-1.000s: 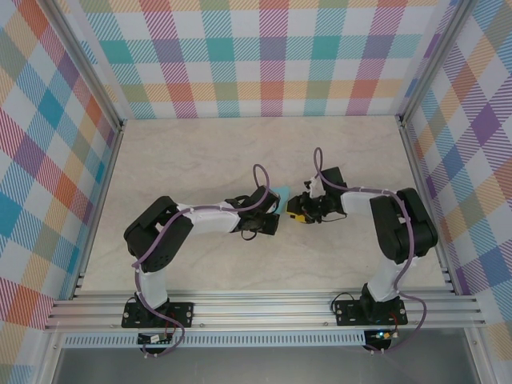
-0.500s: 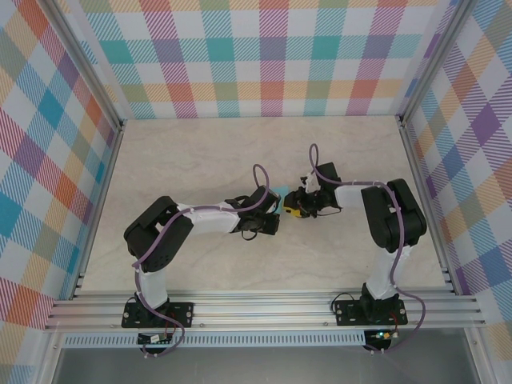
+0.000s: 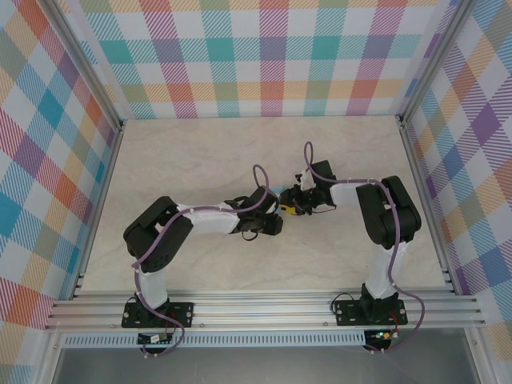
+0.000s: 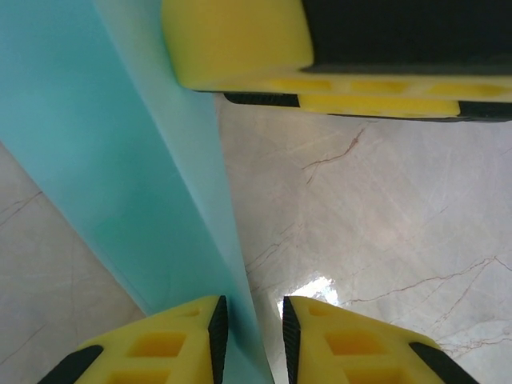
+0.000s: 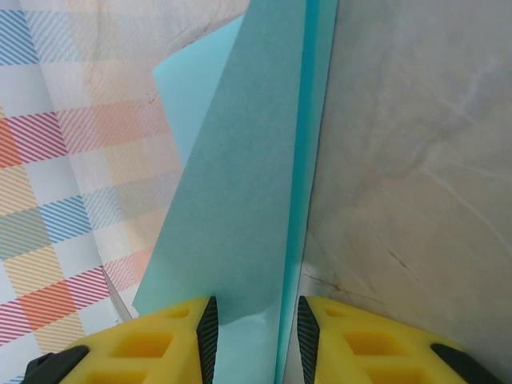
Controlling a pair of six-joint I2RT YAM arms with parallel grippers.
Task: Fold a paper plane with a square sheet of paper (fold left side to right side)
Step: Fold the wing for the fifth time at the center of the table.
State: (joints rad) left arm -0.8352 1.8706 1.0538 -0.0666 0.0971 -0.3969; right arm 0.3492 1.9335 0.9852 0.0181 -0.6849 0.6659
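Rising on three sides, the plaid walls (image 3: 272,56) close in a pale marbled table (image 3: 184,160), with an aluminium rail (image 3: 264,308) along its near edge. The left arm (image 3: 208,218) reaches from its base toward the table's middle. The right arm (image 3: 388,216) bends in from the other side, so the two wrists sit just beside each other. The left gripper (image 4: 252,308) has its jaws partly open over the paper (image 4: 120,160), which runs down into the narrow gap against one pad; a sliver of table shows beside it. The right gripper (image 5: 256,308) has its jaws partly open too, with the paper loose between the pads. One of its yellow fingers lies across the top of the left wrist view, overlapping the paper there. The paper is turquoise and folded narrow with long straight edges, lying under the two grippers on the middle of the table. From the right wrist it shows a broad panel and a thin darker strip along one side.
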